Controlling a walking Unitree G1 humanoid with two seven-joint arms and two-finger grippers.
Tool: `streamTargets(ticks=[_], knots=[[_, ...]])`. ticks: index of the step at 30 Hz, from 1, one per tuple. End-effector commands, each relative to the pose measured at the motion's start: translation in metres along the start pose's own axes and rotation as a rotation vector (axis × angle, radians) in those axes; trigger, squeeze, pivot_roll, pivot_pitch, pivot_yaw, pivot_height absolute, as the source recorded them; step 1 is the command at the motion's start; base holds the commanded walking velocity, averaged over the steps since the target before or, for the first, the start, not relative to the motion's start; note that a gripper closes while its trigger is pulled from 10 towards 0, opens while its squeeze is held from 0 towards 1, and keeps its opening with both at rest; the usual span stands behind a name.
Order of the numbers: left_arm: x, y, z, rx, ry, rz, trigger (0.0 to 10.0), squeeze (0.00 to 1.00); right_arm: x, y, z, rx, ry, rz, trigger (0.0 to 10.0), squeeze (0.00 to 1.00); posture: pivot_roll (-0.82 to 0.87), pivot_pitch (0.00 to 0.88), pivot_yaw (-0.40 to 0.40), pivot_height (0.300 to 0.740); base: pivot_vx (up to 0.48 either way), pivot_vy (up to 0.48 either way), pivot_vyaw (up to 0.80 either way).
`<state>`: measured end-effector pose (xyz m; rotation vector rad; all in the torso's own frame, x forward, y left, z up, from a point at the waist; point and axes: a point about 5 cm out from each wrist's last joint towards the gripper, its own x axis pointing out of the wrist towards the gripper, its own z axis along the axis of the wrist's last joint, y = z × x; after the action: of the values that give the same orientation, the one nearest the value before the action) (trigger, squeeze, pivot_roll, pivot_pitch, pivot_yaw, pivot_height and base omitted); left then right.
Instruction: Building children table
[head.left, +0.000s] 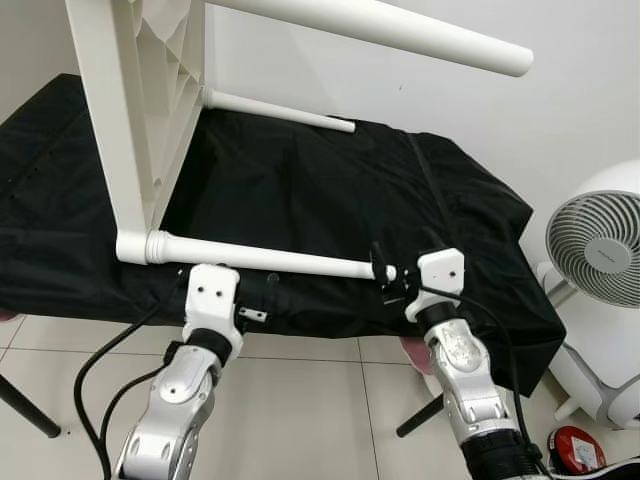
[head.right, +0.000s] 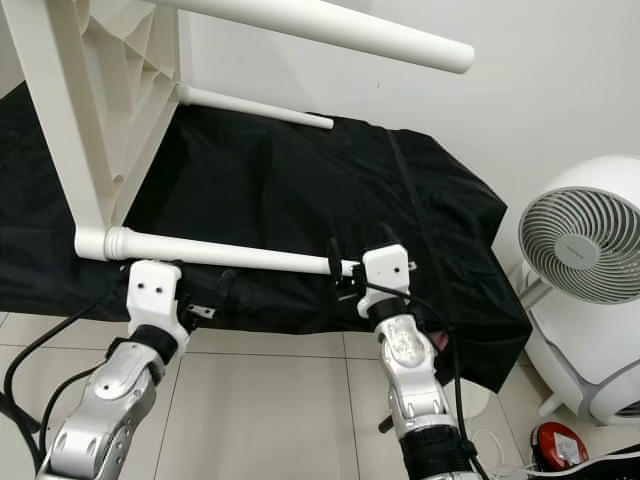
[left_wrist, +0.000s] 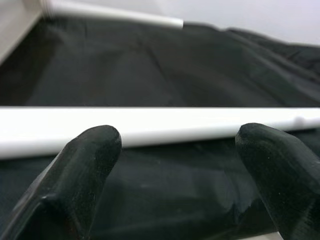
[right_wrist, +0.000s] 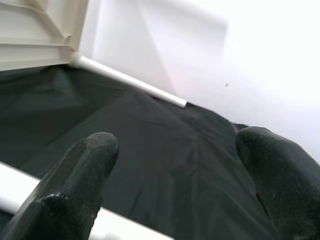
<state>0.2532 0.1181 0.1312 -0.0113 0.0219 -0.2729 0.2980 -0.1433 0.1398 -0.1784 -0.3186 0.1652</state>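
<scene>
A white children's table top (head.left: 140, 90) stands on its edge on a black cloth (head.left: 330, 190), its legs pointing to my right. The near leg (head.left: 270, 260) runs level just above the cloth's front edge. A far leg (head.left: 280, 110) lies behind, and an upper leg (head.left: 400, 30) juts out overhead. My left gripper (left_wrist: 177, 137) is open just under the near leg, which crosses right beyond its fingertips. At the free end of that leg my right gripper (head.left: 385, 275) is open, the leg end low beside one of its fingers (right_wrist: 75, 175).
A white round fan (head.left: 600, 245) stands on the floor at the right, close to my right arm. A red object (head.left: 572, 450) lies on the tiles below it. Black cables (head.left: 100, 390) hang by my left arm. A white wall is behind the cloth.
</scene>
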Motion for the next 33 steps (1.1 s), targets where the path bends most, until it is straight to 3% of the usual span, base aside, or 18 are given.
streamTargets(ticks=[1,2,5,7,10,12,17,23,24,27,28,33], knots=[[0.006,-0.008,-0.003,-0.054,0.045,-0.082,10.0,0.0,0.007,-0.011,0.002,-0.033,0.006,-0.048,10.0,0.0,0.06,0.0,-0.12,0.74,0.0,0.0,0.0],[0.013,-0.008,0.0,-0.085,0.058,-0.058,10.0,0.0,0.015,-0.016,0.008,-0.043,-0.012,-0.076,10.0,0.0,0.06,0.0,-0.12,0.74,0.0,0.0,0.0],[0.013,-0.008,0.0,-0.085,0.058,-0.058,10.0,0.0,0.015,-0.016,0.008,-0.043,-0.012,-0.076,10.0,0.0,0.06,0.0,-0.12,0.74,0.0,0.0,0.0],[0.025,-0.005,0.008,-0.19,0.069,0.011,10.0,0.0,0.027,-0.022,0.024,-0.093,-0.069,-0.098,10.0,0.0,0.05,0.0,-0.113,0.74,0.0,0.0,0.0],[0.029,-0.002,0.014,-0.239,0.07,0.046,10.0,0.0,0.032,-0.023,0.033,-0.156,-0.11,-0.1,10.0,0.0,0.05,0.0,-0.112,0.74,0.0,0.0,0.0],[0.033,0.002,0.017,-0.317,0.079,0.088,10.0,0.0,0.035,-0.02,0.038,-0.181,-0.135,-0.084,10.0,0.0,0.05,0.0,-0.114,0.74,0.0,0.0,0.0],[0.035,0.017,0.017,-0.416,0.107,0.189,10.0,0.0,0.037,-0.016,0.045,-0.208,-0.177,-0.076,10.0,0.0,0.06,0.0,-0.115,0.74,0.0,0.0,0.0],[0.037,0.029,0.016,-0.453,0.131,0.262,10.0,0.0,0.041,-0.017,0.053,-0.253,-0.211,-0.087,10.0,0.0,0.06,0.0,-0.12,0.74,0.0,0.0,0.0],[0.038,0.034,0.015,-0.53,0.136,0.302,10.0,0.0,0.043,-0.018,0.06,-0.277,-0.241,-0.09,10.0,0.0,0.05,0.0,-0.12,0.74,0.0,0.0,0.0],[0.039,0.035,0.015,-0.557,0.138,0.317,10.0,0.0,0.044,-0.018,0.062,-0.278,-0.251,-0.087,10.0,0.0,0.05,0.0,-0.12,0.74,0.0,0.0,0.0],[0.04,0.036,0.016,-0.572,0.143,0.322,10.0,0.0,0.044,-0.018,0.064,-0.284,-0.263,-0.081,10.0,1.0,0.05,0.0,-0.12,0.74,0.0,0.0,0.0],[0.044,0.036,0.018,-0.591,0.155,0.33,10.0,0.0,0.043,-0.017,0.072,-0.346,-0.309,-0.089,10.0,1.0,0.05,0.0,-0.119,0.74,0.0,0.0,0.0]])
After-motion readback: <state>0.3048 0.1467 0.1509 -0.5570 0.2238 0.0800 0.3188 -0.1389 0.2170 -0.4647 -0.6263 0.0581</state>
